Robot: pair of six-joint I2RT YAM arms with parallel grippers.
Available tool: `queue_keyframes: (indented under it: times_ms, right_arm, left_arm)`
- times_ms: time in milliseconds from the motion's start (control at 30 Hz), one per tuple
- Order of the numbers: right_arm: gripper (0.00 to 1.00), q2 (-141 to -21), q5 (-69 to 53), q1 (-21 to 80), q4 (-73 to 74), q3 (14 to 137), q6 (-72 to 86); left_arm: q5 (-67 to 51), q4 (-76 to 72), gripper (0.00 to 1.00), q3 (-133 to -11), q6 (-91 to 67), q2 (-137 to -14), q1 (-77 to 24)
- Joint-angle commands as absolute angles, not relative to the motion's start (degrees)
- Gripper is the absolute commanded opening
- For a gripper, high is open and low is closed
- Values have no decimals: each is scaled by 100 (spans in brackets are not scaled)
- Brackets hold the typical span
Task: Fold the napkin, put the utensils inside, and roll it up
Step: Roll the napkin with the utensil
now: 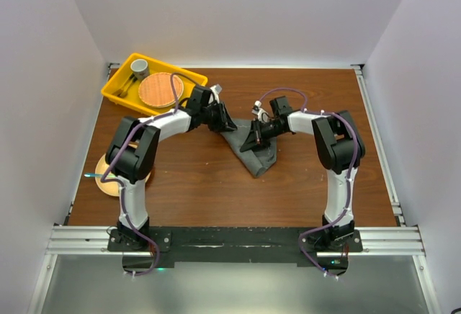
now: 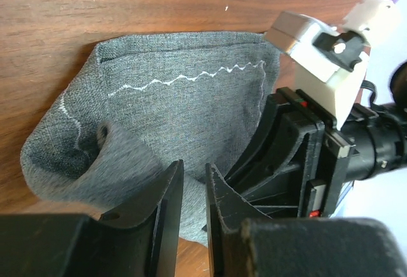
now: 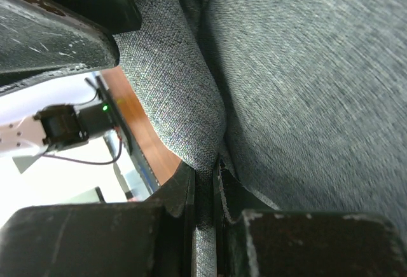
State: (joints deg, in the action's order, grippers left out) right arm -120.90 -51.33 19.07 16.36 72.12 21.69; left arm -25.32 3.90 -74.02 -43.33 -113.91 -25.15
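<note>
Pinching a fold of crumpled, coarse-woven grey napkin (image 3: 184, 99) — right jaws; left jaws narrowly parted over it

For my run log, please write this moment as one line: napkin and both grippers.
napkin: bunched on table | right gripper: shut on napkin | left gripper: at napkin, grip unclear

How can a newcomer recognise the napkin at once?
Start at the brown table; from the yellow tray in its far left corner, look right toward the middle. The napkin is the bunched grey cloth there, the only fabric, with a pale zigzag stitch near its hem.
</note>
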Motion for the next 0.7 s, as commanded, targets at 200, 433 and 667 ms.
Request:
queue_keyframes:
  times_ms: [200, 433, 667]
  right_arm:
    - [0, -12349, -2321, 1863, 2408, 6855, 2136]
    - [14, -12243, -2092, 1863, 2856, 7084, 1794]
    - [42, -11682, -2030, 1881, 3401, 7513, 1311]
  left_arm:
    - [-2487, 88, 25, -7462, -4202, -11733, -2522]
    - [-2443, -343, 24, -7567, -4061, -12269, -2470]
    - [-2435, -509, 22, -7453, -3937, -12446, -2417]
